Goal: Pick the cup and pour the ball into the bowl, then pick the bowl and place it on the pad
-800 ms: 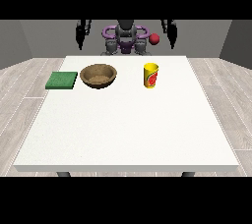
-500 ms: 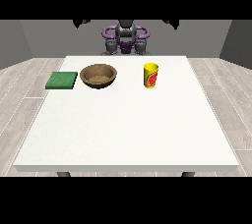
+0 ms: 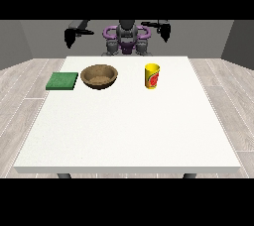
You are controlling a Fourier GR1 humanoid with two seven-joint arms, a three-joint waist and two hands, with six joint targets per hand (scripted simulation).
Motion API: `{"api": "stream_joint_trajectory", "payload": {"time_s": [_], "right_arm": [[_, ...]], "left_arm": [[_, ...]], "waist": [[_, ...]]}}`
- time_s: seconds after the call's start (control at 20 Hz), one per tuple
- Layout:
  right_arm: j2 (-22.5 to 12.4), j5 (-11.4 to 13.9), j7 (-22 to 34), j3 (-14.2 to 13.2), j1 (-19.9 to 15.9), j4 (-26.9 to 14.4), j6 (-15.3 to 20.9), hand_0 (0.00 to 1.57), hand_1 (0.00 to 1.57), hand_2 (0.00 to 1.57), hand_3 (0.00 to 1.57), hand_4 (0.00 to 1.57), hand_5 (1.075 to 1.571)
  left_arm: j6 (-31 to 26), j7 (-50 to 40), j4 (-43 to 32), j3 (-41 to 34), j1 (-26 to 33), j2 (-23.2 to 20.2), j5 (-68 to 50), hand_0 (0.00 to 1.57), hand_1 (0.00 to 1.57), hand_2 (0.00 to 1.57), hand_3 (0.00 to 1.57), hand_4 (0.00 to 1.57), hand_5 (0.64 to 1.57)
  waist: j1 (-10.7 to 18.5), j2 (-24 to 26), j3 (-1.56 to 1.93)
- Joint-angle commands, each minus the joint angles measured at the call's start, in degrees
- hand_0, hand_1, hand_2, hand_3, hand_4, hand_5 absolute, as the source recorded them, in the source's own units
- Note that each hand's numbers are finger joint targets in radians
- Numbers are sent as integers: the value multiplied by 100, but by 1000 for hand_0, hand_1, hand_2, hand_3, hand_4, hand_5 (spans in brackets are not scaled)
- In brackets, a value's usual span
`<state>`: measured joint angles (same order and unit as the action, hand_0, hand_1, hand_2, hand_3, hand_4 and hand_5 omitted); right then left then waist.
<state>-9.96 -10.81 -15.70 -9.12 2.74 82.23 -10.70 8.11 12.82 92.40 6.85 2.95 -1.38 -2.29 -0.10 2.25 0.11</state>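
Cup yellow, cylindrical; bowl round, wooden; pad flat green.

Large white table on pale wood-plank floor, plain grey walls behind.

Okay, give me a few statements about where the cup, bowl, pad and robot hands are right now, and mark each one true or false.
1. The yellow cup stands upright on the table. True.
2. The wooden bowl sits on the green pad. False: it rests on the table beside the pad.
3. The bowl lies between the pad and the cup. True.
4. The robot hand at the view's right holds the cup. False: it is raised by the robot, away from the cup.
5. The robot hand at the view's left touches the bowl. False: it is up behind the table.
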Motion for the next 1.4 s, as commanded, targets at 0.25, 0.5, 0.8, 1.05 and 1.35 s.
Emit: {"api": "stream_joint_trajectory", "payload": {"time_s": [0.25, 0.5, 0.8, 1.05, 1.35], "right_arm": [[-43, 136, -870, -53, -930, -714, -262, 0, 0, 0, 0, 0, 1558], [-159, 119, -1792, -363, -1224, -1688, -488, 0, 0, 0, 0, 0, 1551], [-400, -30, -2165, -550, -1760, -2113, -776, 0, 0, 0, 0, 0, 1547], [-239, 98, -2222, -420, -1840, -2376, -684, 0, 0, 0, 0, 0, 1548], [-371, 98, -2394, -432, -1967, -2455, -841, 0, 0, 0, 0, 0, 1548]], "left_arm": [[160, 679, -1181, -764, -1620, -65, -11, 0, 0, 0, 0, 0, 1457], [105, 1022, -1731, -911, -2087, -175, 52, 0, 0, 0, 0, 0, 1449], [-70, 1890, -2699, -1493, -2645, -476, -172, 0, 0, 0, 0, 0, 1440], [-130, 2347, -3656, -1766, -2947, -597, -239, 0, 0, 0, 0, 0, 1413], [-124, 2853, -4558, -2098, -3477, -751, -351, 0, 0, 0, 0, 0, 1393]], "waist": [[-215, -1082, -11], [-179, -1480, -9], [-283, -2134, -10], [-355, -2023, -11], [-642, -2271, -13]]}}
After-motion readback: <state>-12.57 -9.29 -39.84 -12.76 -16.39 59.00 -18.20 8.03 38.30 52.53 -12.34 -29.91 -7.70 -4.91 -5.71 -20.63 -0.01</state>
